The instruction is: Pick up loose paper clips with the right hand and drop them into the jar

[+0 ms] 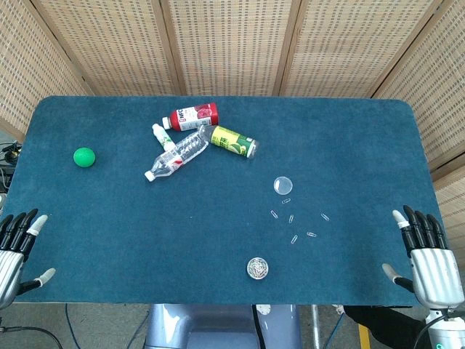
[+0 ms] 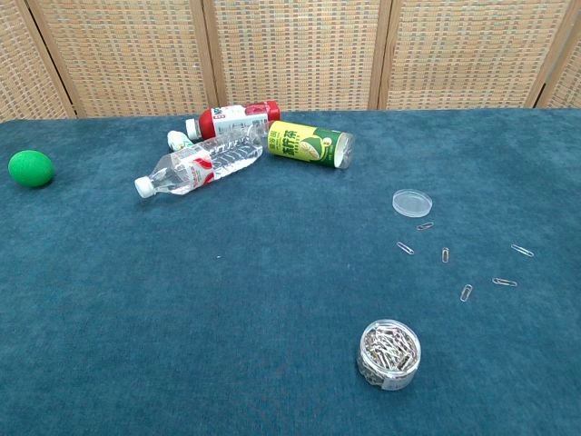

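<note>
Right hand held spread, empty, off table corner. Left hand likewise spread. Paper clips scattered between lid and jar.
</note>
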Controlling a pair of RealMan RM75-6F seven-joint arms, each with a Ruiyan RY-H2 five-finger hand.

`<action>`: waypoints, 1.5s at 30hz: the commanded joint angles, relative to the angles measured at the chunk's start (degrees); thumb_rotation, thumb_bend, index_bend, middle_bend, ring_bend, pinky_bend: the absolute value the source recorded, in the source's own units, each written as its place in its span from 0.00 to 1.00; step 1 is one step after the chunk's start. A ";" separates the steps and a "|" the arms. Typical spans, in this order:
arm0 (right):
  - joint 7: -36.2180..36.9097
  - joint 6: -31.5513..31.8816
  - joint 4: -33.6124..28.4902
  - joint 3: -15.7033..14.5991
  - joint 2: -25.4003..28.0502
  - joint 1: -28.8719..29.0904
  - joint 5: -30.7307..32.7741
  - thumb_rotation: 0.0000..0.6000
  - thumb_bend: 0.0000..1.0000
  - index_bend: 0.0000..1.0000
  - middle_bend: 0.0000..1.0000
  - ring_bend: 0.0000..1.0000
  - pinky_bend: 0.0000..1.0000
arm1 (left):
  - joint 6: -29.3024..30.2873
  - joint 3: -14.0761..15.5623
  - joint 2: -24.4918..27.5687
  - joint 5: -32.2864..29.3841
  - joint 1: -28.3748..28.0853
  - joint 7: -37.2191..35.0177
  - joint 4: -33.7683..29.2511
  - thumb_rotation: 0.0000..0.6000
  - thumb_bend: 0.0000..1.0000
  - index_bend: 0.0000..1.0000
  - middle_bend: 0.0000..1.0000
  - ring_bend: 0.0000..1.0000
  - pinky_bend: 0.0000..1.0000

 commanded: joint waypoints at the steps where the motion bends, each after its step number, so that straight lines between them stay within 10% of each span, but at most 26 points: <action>1: 1.32 -1.69 0.23 0.21 -0.23 0.92 0.83 1.00 0.00 0.01 0.00 0.00 0.00 | 0.15 -0.03 0.00 0.02 0.05 -0.04 0.01 1.00 0.00 0.00 0.00 0.00 0.00; 14: 3.55 -25.13 8.56 8.60 -6.70 17.25 17.88 1.00 0.17 0.39 0.00 0.00 0.00 | -1.99 -0.92 -0.45 -2.40 -0.86 0.73 -0.10 1.00 0.00 0.00 0.00 0.00 0.00; 32: -12.71 -35.49 23.83 9.60 -25.04 30.91 43.44 1.00 0.32 0.43 0.00 0.00 0.00 | -5.45 -2.06 -1.10 -6.36 -2.39 1.23 0.51 1.00 0.00 0.00 0.00 0.00 0.00; 45: -14.69 -34.49 31.08 7.97 -30.16 32.96 46.42 1.00 0.32 0.44 0.00 0.00 0.00 | -6.06 -2.16 -1.41 -7.22 -2.77 1.80 0.49 1.00 0.00 0.00 0.00 0.00 0.00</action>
